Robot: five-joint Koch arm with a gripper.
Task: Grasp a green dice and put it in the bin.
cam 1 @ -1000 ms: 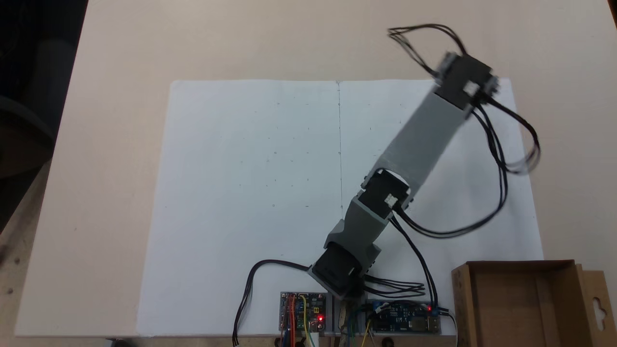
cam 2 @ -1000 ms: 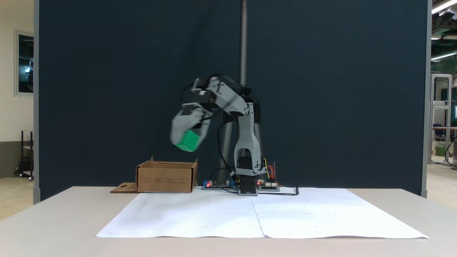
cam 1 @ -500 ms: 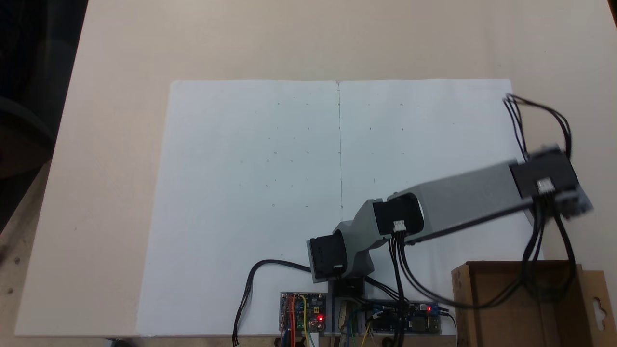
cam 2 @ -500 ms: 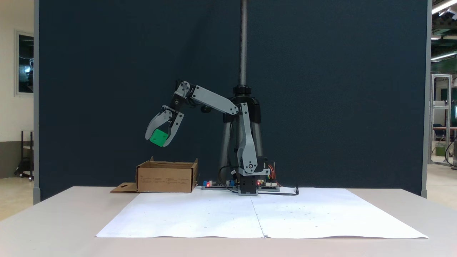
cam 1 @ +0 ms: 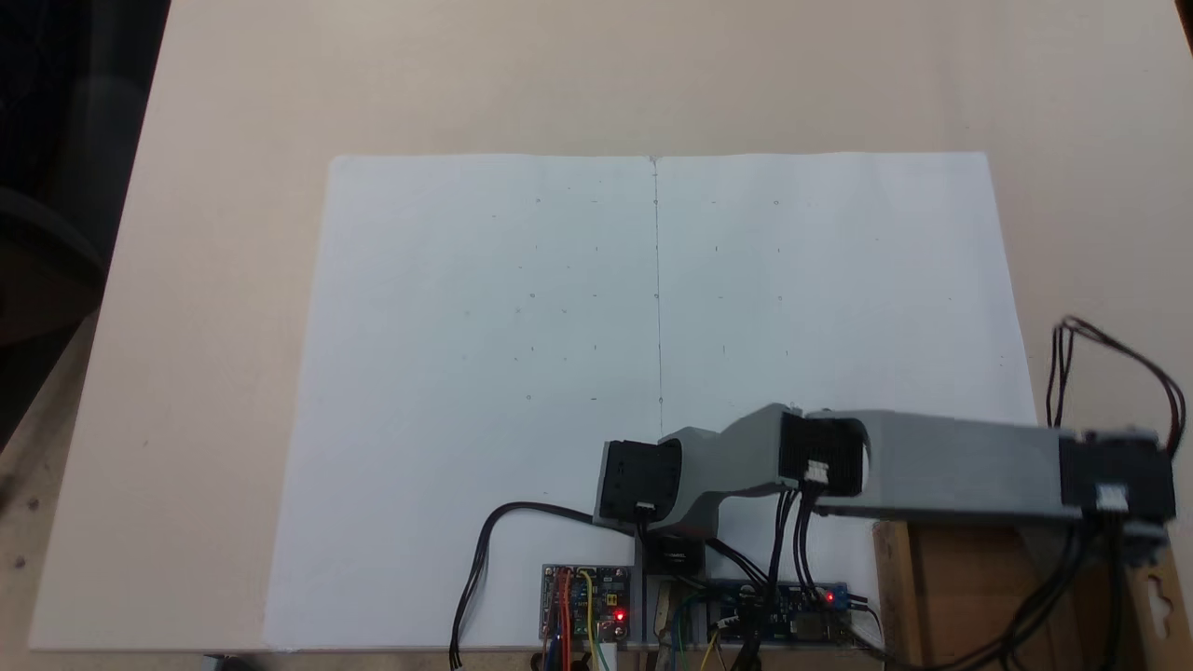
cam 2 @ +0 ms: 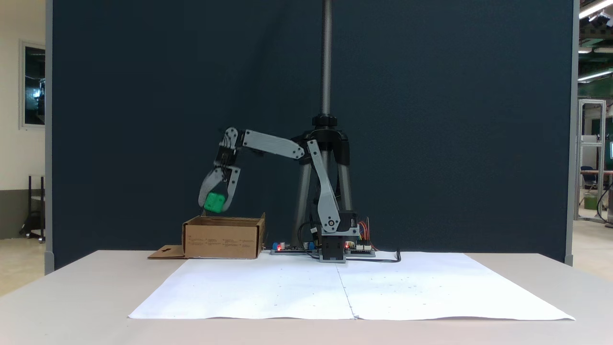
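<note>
Fixed views: one looks down on the table from above, the other looks level across it toward the arm.
Gripper (cam 2: 214,206): seen in the level fixed view, pointed downward, its two grey fingers (cam 2: 207,184) closed around the green dice.
Green dice (cam 2: 215,202): held between the fingertips, clear of the table, just above the top rim of the bin, over its left part in that view.
Bin (cam 2: 223,237): an open brown cardboard box, set on the corner of the paper and near the arm's base; its flap (cam 2: 166,251) with a cutout lies flat on the table to its left. In the fixed view from above the bin (cam 1: 969,596) sits at the lower right corner, partly covered by the arm.
Arm (cam 1: 941,466): stretched to the right over the bin in the view from above; in the level view the forearm (cam 2: 273,143) runs leftward from the elbow and the wrist bends down.
White paper sheets (cam 1: 559,373): laid on the table (cam 1: 233,112) with the bin, circuit boards and arm's base on them.
Circuit boards (cam 1: 585,596): placed by the arm's base, red lights lit.
</note>
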